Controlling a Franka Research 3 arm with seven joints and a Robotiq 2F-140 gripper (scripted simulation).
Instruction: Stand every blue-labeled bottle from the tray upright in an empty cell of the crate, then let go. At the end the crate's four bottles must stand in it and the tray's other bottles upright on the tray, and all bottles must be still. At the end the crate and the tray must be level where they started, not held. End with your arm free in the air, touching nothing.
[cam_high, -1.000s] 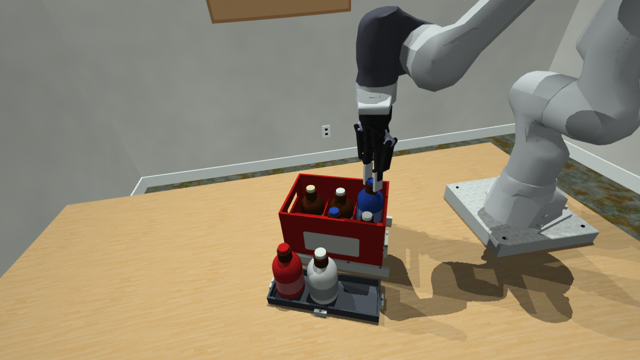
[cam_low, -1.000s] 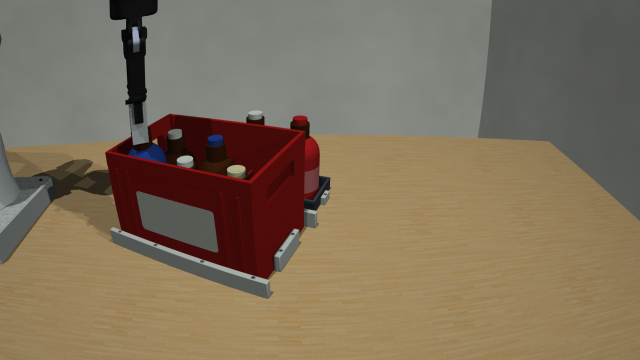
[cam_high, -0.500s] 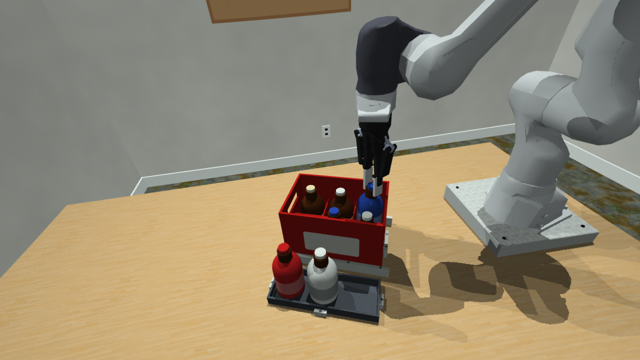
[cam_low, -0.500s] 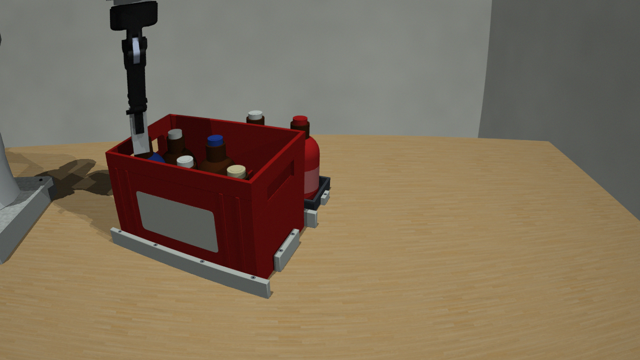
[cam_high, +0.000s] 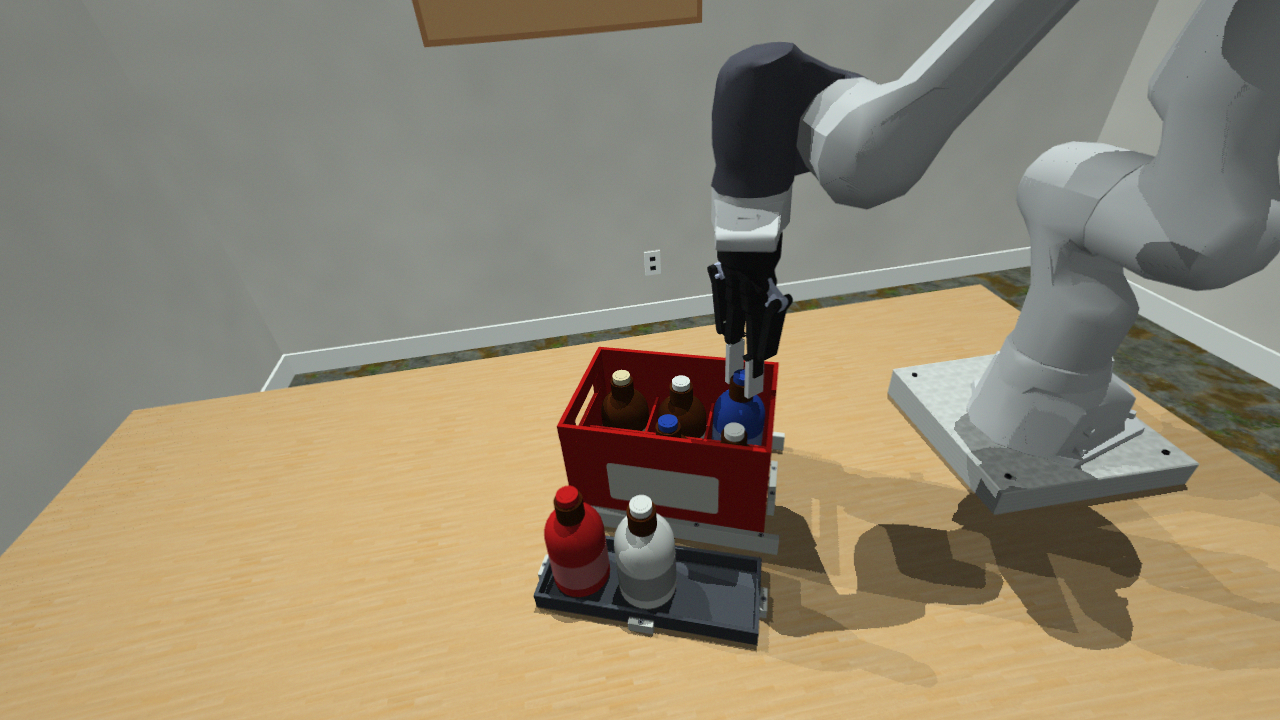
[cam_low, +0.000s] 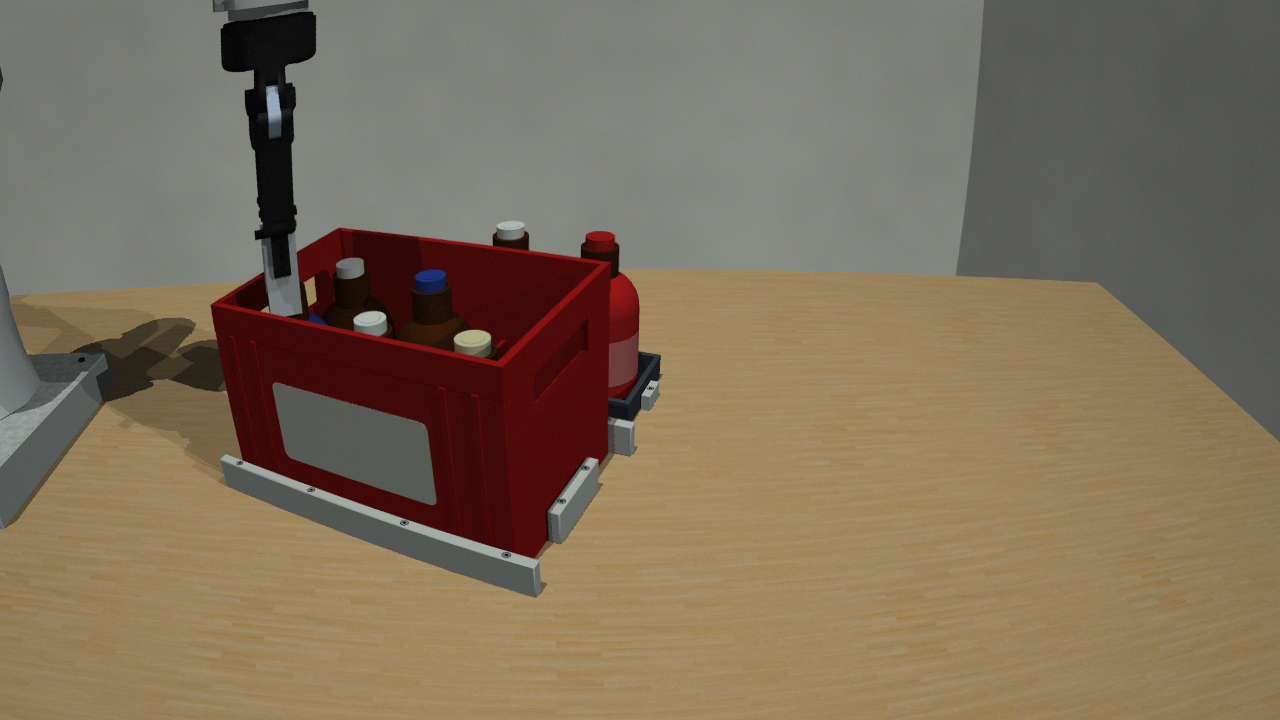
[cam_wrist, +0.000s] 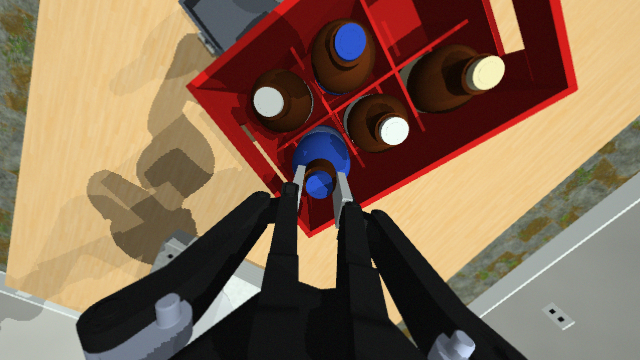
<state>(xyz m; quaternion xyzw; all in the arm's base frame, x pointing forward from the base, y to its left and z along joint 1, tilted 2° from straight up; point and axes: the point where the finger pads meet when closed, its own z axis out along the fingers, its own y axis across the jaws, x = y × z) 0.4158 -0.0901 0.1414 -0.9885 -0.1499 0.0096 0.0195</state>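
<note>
At the near side, a dark tray (cam_high: 651, 618) holds a red bottle (cam_high: 577, 548) on the left and a white bottle (cam_high: 645, 559) beside it, both upright. Beyond it stands the red crate (cam_high: 666, 483) (cam_low: 384, 429) (cam_wrist: 467, 150) with four brown bottles inside. In its far right cell is the blue bottle (cam_high: 739, 415) (cam_low: 315, 320) (cam_wrist: 321, 148), upright, the claw (cam_high: 743, 380) (cam_low: 284, 304) (cam_wrist: 319, 180) clamped on its neck from above.

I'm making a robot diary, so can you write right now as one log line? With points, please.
hand (cam_high: 744, 376) (cam_low: 284, 300) (cam_wrist: 319, 180): gripping blue bottle (cam_high: 739, 414) (cam_wrist: 321, 150) | place: crate (cam_high: 581, 465) (cam_low: 554, 429) (cam_wrist: 470, 142) corner cell | release: not yet
</note>
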